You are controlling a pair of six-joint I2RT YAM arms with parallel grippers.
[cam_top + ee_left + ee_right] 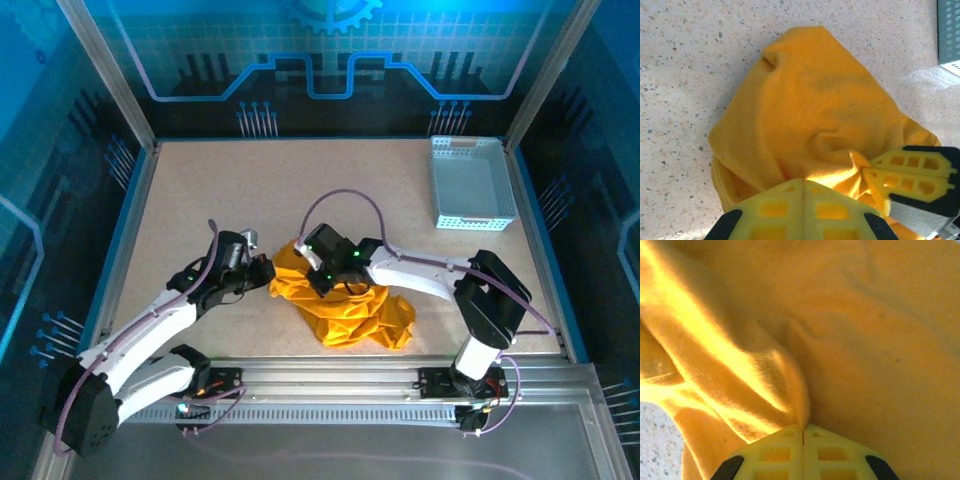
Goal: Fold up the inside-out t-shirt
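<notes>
The inside-out t-shirt [350, 305] lies in a crumpled orange-yellow heap on the table [220, 190], a little below the centre of the top view and just above the rail that carries the arm bases. Its left edge is drawn out into a point near the left pincer [262, 271]. That pincer is shut but empty, above the cloth. In the left wrist view its yellow fingers [790, 205] press together at the bottom of the frame, with the t-shirt [810, 105] lying beyond and below their tips.

The right pincer [335, 283] sits on top of the heap, just right of the left one, and is clenched on the shirt. In the right wrist view its fingers meet at the lower middle of the frame, with a ridge of fabric [790, 370] nipped at the seam between them. A patch of speckled table shows at the lower left of that frame.

From the left wrist, the right pincer [870, 169] enters at the lower right, its tip buried in the cloth.

A pale perforated basket [475, 218] stands at the upper right of the table, well apart from the shirt.
</notes>
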